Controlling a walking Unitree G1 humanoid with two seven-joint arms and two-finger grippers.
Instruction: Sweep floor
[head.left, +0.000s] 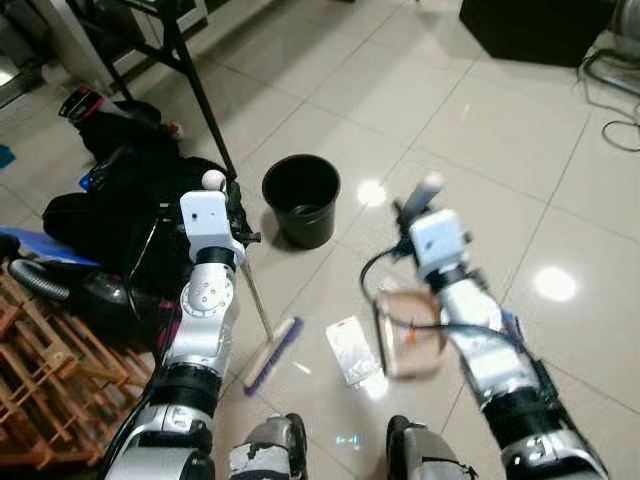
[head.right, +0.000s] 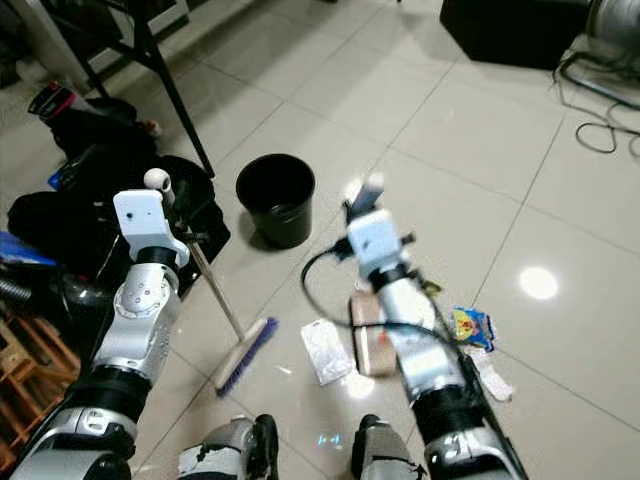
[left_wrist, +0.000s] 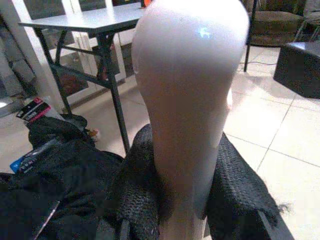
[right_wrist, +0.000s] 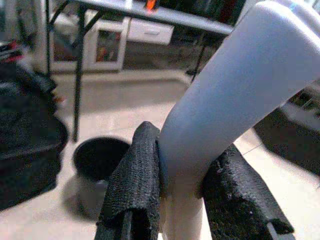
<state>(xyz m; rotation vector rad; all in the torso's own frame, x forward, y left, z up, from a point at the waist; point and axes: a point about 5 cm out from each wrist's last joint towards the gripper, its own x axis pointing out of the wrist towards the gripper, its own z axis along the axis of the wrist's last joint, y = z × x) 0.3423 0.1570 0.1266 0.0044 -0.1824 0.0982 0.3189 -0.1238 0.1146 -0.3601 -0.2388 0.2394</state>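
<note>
Left gripper: I had it clamped on the pale rounded top of the broom handle; both padded fingers pressed against the handle from either side.
Broom: I saw its handle slant down from my left wrist to the brush head, which lay on the tiles just ahead of my left foot, purple bristles along its edge.
Right gripper: closed on a smooth grey-white handle that curved away above the fingers; in the head views that arm reached forward over the litter, motion-blurred.
Dustpan: I made out a brownish, blurred shape under my right forearm, low by the floor; I could not tell whether it touched the tiles.
Bucket: black, upright, open-topped, standing on the tiles ahead between my two arms, beside the black bag.
Litter: a crumpled clear wrapper lay between the brush head and the dustpan; a yellow and blue packet and a white scrap lay to the right of my right arm.
Floor: glossy pale tiles with bright light reflections.
Left side: a black bag, a folding table's dark legs and a wooden rack sat near my left arm.
</note>
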